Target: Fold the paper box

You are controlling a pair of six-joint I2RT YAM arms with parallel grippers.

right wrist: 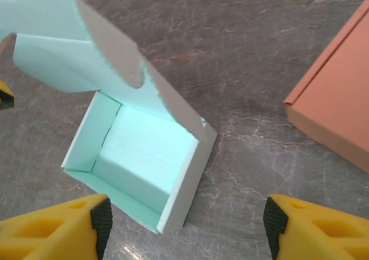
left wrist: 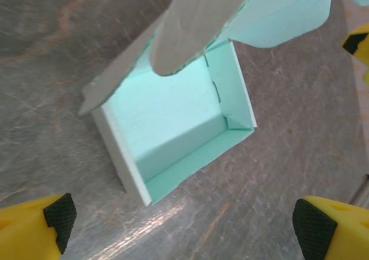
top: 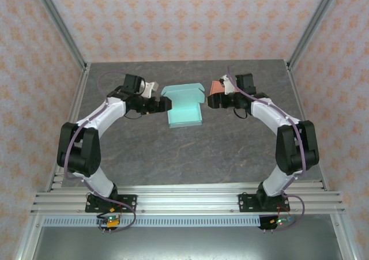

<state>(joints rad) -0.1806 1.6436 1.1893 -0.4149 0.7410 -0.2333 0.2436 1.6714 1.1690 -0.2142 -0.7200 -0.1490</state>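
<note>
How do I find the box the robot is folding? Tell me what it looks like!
Look at the grey stone-patterned table, near the middle of its far side. A mint-green paper box sits there, its lid flap up and nothing inside. The only other box, just to its right, is the orange box, so the mint-green colour and open lid give it away.

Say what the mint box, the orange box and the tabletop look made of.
Mint box: thin matte paperboard, judging by creased folds and fuzzy flap edges. Orange box: probably the same matte card, with a crisp folded edge. Tabletop: grey veined surface with slight sheen, stone or printed laminate, hard to tell.
</note>
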